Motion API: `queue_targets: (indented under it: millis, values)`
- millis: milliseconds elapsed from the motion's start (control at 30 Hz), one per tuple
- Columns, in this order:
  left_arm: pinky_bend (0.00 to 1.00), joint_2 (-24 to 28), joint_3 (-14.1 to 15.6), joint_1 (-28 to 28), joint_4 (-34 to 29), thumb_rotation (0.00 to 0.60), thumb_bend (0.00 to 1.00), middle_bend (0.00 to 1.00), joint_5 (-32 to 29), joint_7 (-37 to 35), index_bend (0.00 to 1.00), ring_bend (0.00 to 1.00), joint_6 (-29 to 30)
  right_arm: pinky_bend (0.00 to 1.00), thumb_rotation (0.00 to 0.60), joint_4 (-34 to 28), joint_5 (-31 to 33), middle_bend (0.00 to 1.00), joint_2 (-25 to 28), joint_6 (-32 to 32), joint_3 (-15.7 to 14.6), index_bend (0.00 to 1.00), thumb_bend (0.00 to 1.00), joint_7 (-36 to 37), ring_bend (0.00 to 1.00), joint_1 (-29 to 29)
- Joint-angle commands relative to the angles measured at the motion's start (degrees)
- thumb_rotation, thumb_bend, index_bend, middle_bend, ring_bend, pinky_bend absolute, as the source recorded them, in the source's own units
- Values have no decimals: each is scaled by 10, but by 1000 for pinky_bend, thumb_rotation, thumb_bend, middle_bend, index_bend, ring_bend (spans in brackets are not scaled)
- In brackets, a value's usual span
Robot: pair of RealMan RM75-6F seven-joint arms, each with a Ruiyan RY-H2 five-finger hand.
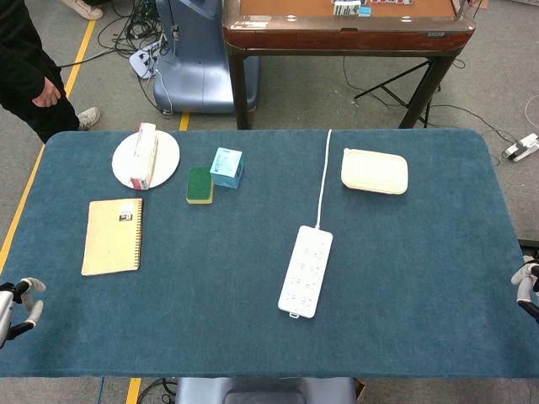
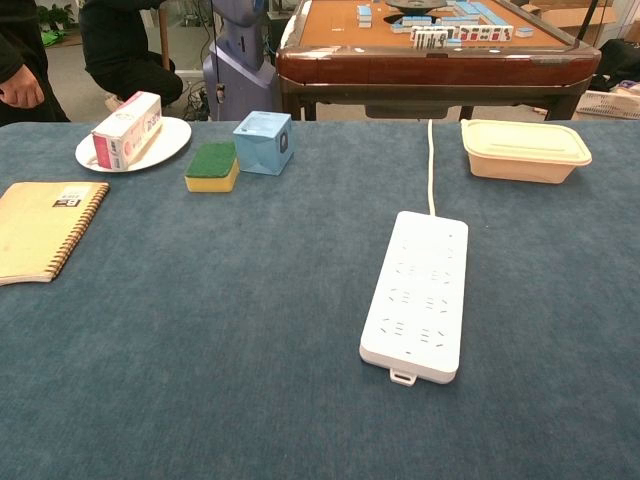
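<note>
**Both hands idle at the table's near corners**

White plastic power strip lies closest to the robot, flat on the blue felt table, its white cord running off toward twelve o'clock. At the near left corner, about eight o'clock from the strip, the left hand hovers at the table edge with fingers loosely apart and nothing in them. The right hand barely shows at the four o'clock edge; I cannot tell how its fingers stand.

The tan spiral-bound notebook is the thing nearest the left hand, lying flat at roughly one o'clock from it. Beyond it sits a round white plate carrying a pink and white carton, then a green and yellow sponge touching a light blue cube box. A cream lidded food container rests at one o'clock from the strip.

As I see it, the risk is a sweeping reach: the notebook could skid on the felt, or a forearm could snag the cord and drag the strip.
</note>
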Motion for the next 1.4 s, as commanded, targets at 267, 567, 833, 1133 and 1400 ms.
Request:
queue_targets:
  millis: [267, 567, 833, 1133, 1400]
  values:
    - [721, -3, 1, 1, 4, 600, 431, 643, -2, -5, 533, 522, 3, 632, 600, 1, -13, 460, -8, -7, -4, 586, 531, -11, 573, 11]
    - [721, -4, -1, 5, 12, 600, 431, 642, -11, -16, 532, 522, 8, 693, 600, -9, -29, 529, -12, -54, 1, 436, 532, -41, 636, 56]
    - [721, -5, -2, 8, 23, 600, 430, 642, -24, -27, 532, 522, 2, 982, 600, -62, -6, 800, -3, -155, 36, 394, 537, -131, 966, 148]
    - [721, -12, -4, -1, 32, 600, 431, 642, -19, -33, 531, 522, -7, 1000, 600, -102, 62, 952, -38, -261, 62, 394, 625, -266, 1000, 248]
    - [721, -15, -7, -12, 39, 600, 431, 642, -24, -42, 531, 522, -22, 1000, 600, -95, 148, 975, -103, -324, 70, 394, 682, -378, 1000, 330]
